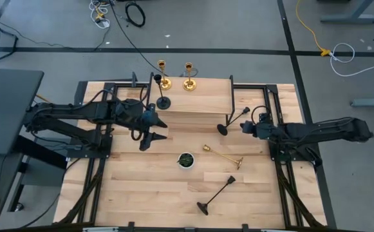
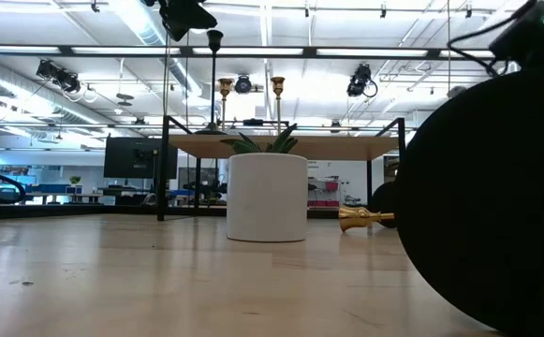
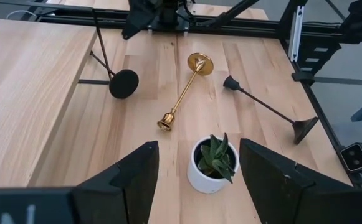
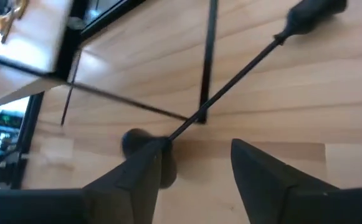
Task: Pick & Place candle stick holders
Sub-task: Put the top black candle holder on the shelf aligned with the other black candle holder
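From my station I count six candle stick holders — three gold, three black. Two gold ones (image 1: pixel 161 73) (image 1: pixel 188 76) stand upright on the raised wooden shelf (image 1: pixel 203 96) at the far side of the table (image 1: pixel 148 187), and a black one (image 1: pixel 161 90) stands on the shelf just beside the left of them. The third gold holder (image 1: pixel 223 155) lies on its side on the table, right of the small white pot (image 1: pixel 185 160) with its green plant. One black holder (image 1: pixel 215 195) lies flat nearer the front edge, well apart from the rest. The last black holder (image 1: pixel 233 120) sits tilted by the shelf's right post (image 1: pixel 230 96), its round base on the table and its stem running toward the right gripper (image 1: pixel 246 126).

In the right wrist view that stem (image 4: pixel 230 87) crosses diagonally just ahead of my right fingers (image 4: pixel 137 171), which stand apart with nothing between them; the shelf's thin black legs cross right behind it, so the frame crowds that spot.

The left gripper (image 1: pixel 149 138) hangs over the table in front of the shelf, jaws spread and empty. Its wrist camera looks down past the fingers (image 3: pixel 134 177) at the pot (image 3: pixel 213 165), which sits directly ahead of the open gap — with the fallen gold holder (image 3: pixel 182 93) and a black one (image 3: pixel 268 109) lying beyond it.

In the low view the pot (image 2: pixel 267 197) stands mid-table and a large dark round shape (image 2: pixel 496 197) fills the right side, blocking much of what lies behind.
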Controlling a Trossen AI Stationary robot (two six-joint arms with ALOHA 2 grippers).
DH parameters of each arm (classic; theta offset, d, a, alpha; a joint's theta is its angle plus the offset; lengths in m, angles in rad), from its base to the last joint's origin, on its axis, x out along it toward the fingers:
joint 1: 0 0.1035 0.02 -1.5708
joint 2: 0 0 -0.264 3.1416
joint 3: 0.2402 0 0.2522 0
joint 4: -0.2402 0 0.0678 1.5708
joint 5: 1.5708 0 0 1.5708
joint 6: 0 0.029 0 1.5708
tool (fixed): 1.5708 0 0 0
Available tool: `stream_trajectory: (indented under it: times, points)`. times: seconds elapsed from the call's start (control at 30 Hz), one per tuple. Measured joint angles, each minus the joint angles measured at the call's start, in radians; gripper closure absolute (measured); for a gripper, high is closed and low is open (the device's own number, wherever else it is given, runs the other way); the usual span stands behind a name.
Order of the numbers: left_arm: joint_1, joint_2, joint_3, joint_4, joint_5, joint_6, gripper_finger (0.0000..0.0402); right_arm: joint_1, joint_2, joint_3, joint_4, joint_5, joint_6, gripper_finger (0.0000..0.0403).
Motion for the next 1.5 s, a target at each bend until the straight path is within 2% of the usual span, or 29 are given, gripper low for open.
stream_trajectory:
  times: [0.23,0.43,0.73,1.03,1.5]
  points:
    - [0.0,0.0,0.0,0.0,0.0,0.0,0.0179,-0.078,0.0,-0.141,0.243,0.002,-0.007,0.0206]
    - [0.0,0.0,0.0,-0.001,0.0,0.0,0.0179,-0.152,0.024,-0.172,0.405,0.0,-0.094,0.0214]
    - [0.0,0.0,0.0,0.0,0.0,0.005,0.0179,-0.27,0.078,-0.176,0.467,-0.155,-0.147,0.0231]
    - [0.0,0.0,0.0,-0.009,0.0,0.009,0.0179,-0.355,0.157,-0.176,0.531,-0.213,-0.165,0.0231]
    - [0.0,0.0,0.0,-0.034,0.0,0.009,0.0179,-0.422,0.323,-0.176,0.683,-0.295,-0.157,0.0231]
